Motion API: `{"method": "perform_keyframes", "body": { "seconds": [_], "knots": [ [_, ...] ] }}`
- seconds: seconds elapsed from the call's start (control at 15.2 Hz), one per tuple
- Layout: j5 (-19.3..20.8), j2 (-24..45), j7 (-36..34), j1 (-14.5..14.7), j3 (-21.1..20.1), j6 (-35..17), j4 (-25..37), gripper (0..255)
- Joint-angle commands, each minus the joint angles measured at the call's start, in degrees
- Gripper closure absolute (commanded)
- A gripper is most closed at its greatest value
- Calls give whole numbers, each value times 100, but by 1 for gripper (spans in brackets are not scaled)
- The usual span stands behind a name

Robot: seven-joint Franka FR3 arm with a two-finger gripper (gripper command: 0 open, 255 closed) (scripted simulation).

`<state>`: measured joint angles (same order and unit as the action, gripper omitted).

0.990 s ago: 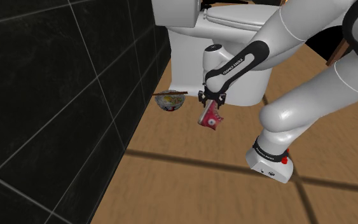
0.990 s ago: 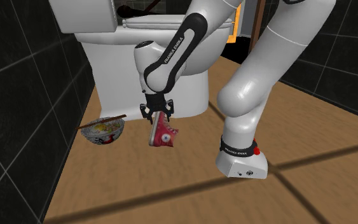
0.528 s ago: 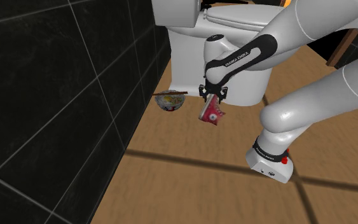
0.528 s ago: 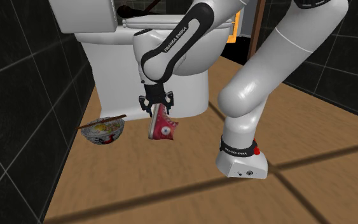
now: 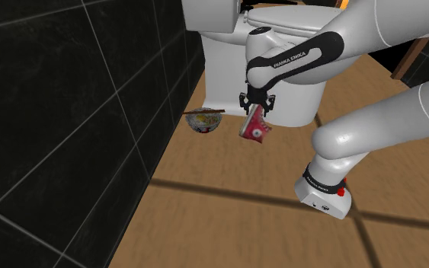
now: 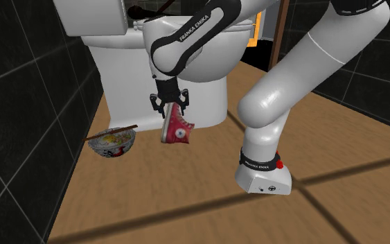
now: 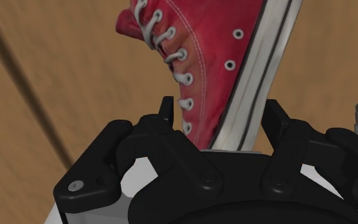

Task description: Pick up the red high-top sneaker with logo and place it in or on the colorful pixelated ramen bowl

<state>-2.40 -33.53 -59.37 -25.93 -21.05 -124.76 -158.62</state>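
Beside the toilet (image 5: 220,76), above the floor (image 5: 228,221), the gripper (image 5: 256,108) pinches the sneaker (image 5: 255,129) at its toe end; ankle hangs down, likely giving clearance for transfer. The bowl (image 5: 203,122) rests on the floor, near the sneaker, not touching.

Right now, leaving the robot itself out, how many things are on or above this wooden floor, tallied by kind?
Shoes: 1, the red high-top sneaker with white laces
Bowls: 1, the multicoloured patterned round bowl
Bathroom fixtures: 1, the white toilet
Total: 3
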Motion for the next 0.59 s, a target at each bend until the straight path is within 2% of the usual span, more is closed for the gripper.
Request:
{"method": "perform_keyframes", "body": {
  "seconds": [0.0,0.53],
  "knots": [
    [2,-62,32,1,32,123,63,255],
    [589,1928,-780,-421,-594,5,1830,255]
  ]
}}
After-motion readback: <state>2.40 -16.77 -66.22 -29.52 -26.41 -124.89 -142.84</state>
